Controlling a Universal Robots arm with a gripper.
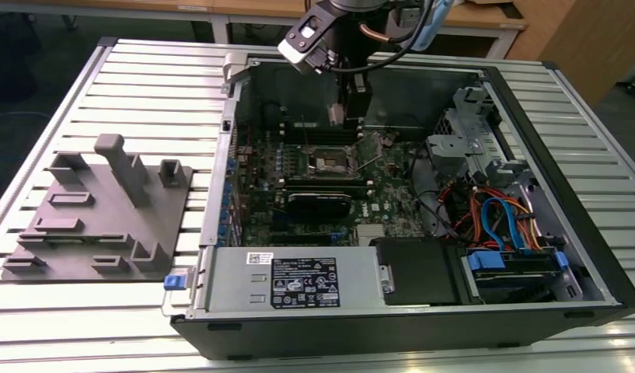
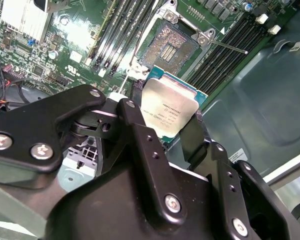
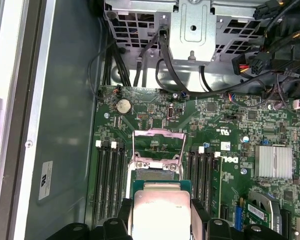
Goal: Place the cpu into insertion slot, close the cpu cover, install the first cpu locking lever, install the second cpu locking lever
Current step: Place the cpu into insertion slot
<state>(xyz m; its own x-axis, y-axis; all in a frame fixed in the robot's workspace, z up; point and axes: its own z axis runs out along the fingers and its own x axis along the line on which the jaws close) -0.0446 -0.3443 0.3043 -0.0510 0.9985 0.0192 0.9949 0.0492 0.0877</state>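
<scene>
Looking from the exterior view, we see the computer case [image 1: 400, 334] open on the counter [image 1: 141, 70], the motherboard [image 1: 257, 198] inside. In the second wrist view, the claw [image 2: 162, 120] grips the cpu [image 2: 169, 111] near the empty insertion slot [image 2: 170, 47]. The first wrist view adds the cpu cover [image 3: 159, 132], standing raised.

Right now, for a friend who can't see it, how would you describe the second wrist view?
A black claw grips the cpu, a small silver-topped square chip, by two opposite edges over a green motherboard. Just beyond it the insertion slot sits uncovered with nothing in it, flanked by long black memory slots.
</scene>
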